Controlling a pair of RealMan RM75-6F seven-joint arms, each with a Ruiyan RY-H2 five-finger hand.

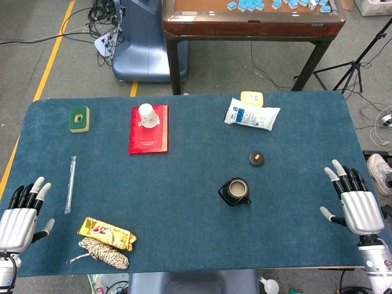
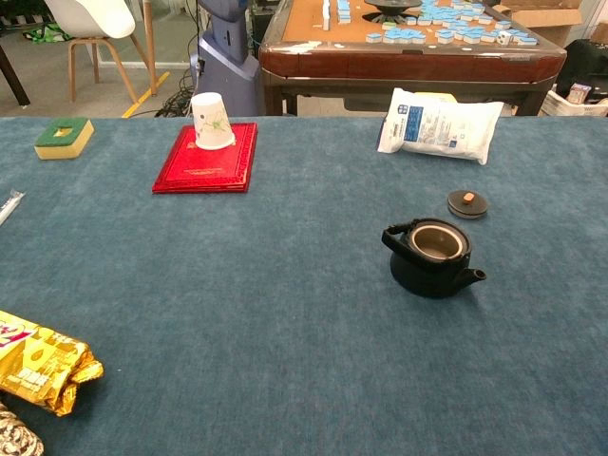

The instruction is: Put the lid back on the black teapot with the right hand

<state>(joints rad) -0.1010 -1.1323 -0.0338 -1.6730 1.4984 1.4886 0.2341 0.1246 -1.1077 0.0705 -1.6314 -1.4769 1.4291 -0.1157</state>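
Presently on the blue table (image 1: 184,233): one black teapot (image 1: 234,192), uncovered and upright right of centre; one lid (image 1: 257,158), flat on the cloth just beyond the pot, near it but apart. Also one red booklet (image 1: 148,129) bearing one upturned white paper cup (image 1: 147,115); one green-and-yellow sponge (image 1: 79,119) at the far left; one white packet (image 1: 252,114) at the far edge with one yellow item (image 1: 252,97) behind it; one clear tube (image 1: 70,184) lying near the left edge; one gold snack wrapper (image 1: 106,233) and one bundle of speckled cord (image 1: 105,253) at the near left. Hands, two: left hand (image 1: 21,214) at the near left corner, fingers straight and spread, holding and touching nothing visible; right hand (image 1: 353,199) at the near right edge, fingers likewise extended and apart, holding nothing, well apart from pot and lid. Bare cloth lies between the right hand and the lid, and all round the teapot.
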